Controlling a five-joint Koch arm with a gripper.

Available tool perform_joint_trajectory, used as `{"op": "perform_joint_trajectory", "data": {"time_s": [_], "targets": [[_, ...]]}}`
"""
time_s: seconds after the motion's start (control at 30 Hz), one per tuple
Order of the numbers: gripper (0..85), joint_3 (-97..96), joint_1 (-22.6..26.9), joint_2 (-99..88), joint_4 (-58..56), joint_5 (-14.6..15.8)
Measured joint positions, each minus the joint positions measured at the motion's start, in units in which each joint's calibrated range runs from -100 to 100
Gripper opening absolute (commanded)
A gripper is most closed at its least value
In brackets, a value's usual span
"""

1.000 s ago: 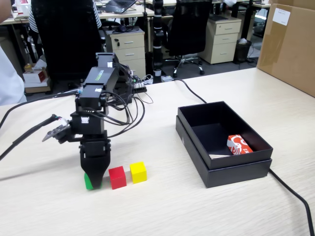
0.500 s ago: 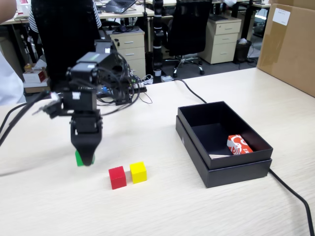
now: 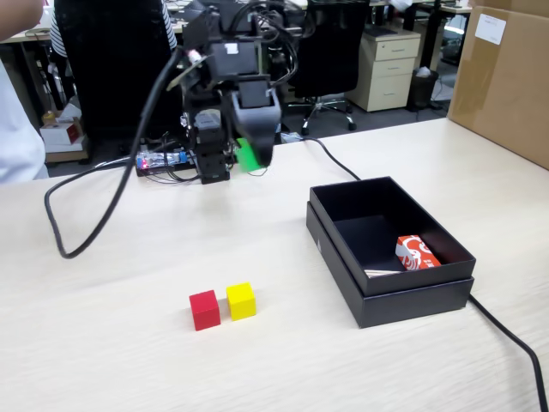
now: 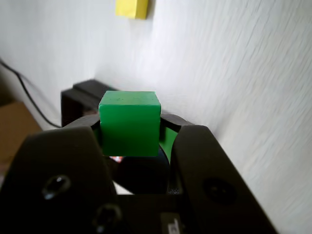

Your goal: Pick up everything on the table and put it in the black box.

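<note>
One cube is in our grip and two wait on the table (image 3: 129,343). Going left to right in the fixed view: the gripper (image 3: 255,156) hangs at about eleven o'clock, clear of the tabletop, its jaws closed around the green cube (image 4: 129,123); the red cube (image 3: 204,309) and yellow cube (image 3: 241,300) sit just apart near six o'clock; the box (image 3: 390,300) lies at four o'clock. We should swing right, staying high over the near wall, and release only once centred above bare floor, beside the packet (image 3: 416,252).
</note>
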Motion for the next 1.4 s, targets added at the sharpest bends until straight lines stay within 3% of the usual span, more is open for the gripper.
{"op": "perform_joint_trajectory", "data": {"time_s": [0.23,0.4,0.77,0.97,1.07,1.13,1.2,1.27,1.4], "targets": [[0.9,-0.5,5.3,1.4,0.0,3.4],[0.9,5.3,9.1,20.1,0.0,5.9],[0.9,18.4,12.3,48.9,0.1,9.9],[1.2,20.5,12.4,60.1,0.1,10.2],[14.8,22.5,12.4,63.2,0.1,10.2],[15.2,22.7,12.4,63.6,0.1,10.2],[35.6,22.7,12.4,63.8,0.1,10.2],[39.8,22.7,12.4,63.8,0.1,10.2],[39.8,22.3,12.4,60.2,0.1,10.2]]}}
